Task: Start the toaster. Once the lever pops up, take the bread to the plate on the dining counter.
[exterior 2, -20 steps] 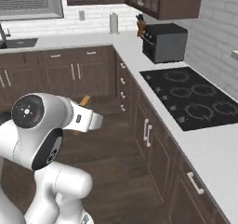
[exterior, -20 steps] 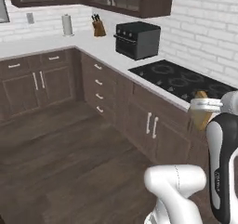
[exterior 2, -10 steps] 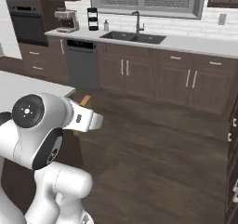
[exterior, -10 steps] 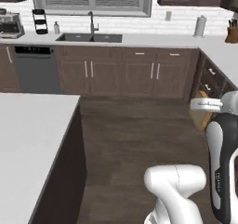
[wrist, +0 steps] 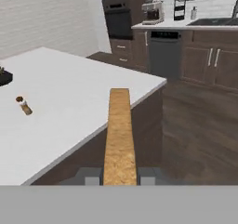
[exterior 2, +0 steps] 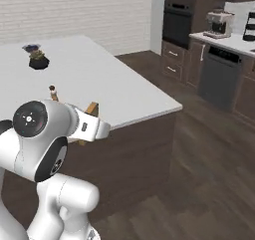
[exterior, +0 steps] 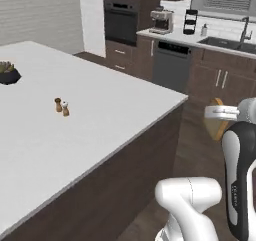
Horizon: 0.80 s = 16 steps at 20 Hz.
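Bread (wrist: pixel 119 135) — edge-on, pinched between both fingers (wrist: pixel 93 176).

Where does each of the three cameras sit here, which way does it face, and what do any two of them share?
Left base view: behind the arm's left, facing the dining counter; arm at lower right, holding the bread.
Right base view: behind the arm's right, facing the same counter; arm at lower left.
Hand view: on the hand, looking along the bread, edge-on between the fingers, toward the counter corner.
Shared: all three show the counter, the shakers and the coffee machine.
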Tool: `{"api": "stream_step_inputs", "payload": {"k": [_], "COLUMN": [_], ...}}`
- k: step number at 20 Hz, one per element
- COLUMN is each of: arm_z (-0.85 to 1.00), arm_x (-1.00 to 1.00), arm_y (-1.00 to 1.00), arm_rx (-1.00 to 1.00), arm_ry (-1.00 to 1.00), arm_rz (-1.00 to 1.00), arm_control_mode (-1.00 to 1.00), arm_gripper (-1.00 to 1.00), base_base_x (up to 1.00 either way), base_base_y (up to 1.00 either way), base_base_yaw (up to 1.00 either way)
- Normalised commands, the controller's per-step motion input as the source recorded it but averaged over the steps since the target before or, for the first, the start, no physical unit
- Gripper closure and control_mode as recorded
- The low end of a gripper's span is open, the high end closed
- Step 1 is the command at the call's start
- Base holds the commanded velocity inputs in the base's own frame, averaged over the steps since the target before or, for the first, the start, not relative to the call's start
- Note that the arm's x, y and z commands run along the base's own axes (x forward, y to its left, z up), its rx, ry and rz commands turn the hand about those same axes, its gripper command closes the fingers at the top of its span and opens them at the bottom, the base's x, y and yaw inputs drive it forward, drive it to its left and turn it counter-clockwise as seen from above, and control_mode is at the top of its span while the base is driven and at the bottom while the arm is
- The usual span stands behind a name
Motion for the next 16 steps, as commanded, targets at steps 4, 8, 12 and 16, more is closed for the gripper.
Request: {"api": "stream_step_inputs", "payload": {"k": [4, 8, 12, 16], "arm_z": [0.00, 0.00, 0.00, 0.00], "arm_x": [0.00, 0.00, 0.00, 0.00], "arm_y": [0.00, 0.00, 0.00, 0.00], "arm_rx": [0.00, 0.00, 0.00, 0.00], "arm_ry": [0.00, 0.00, 0.00, 0.00], "arm_rz": [0.00, 0.00, 0.00, 0.00], "arm_control_mode": [1.00, 1.00, 1.00, 1.00], "arm_gripper": [1.00, 1.00, 1.00, 1.00], "base_base_x": [-0.01, -0.13, -0.23, -0.01], "base_base_y": [0.00, 0.21, 1.00, 1.00], "base_base_yaw": [1.00, 0.97, 0.39, 0.14]}}
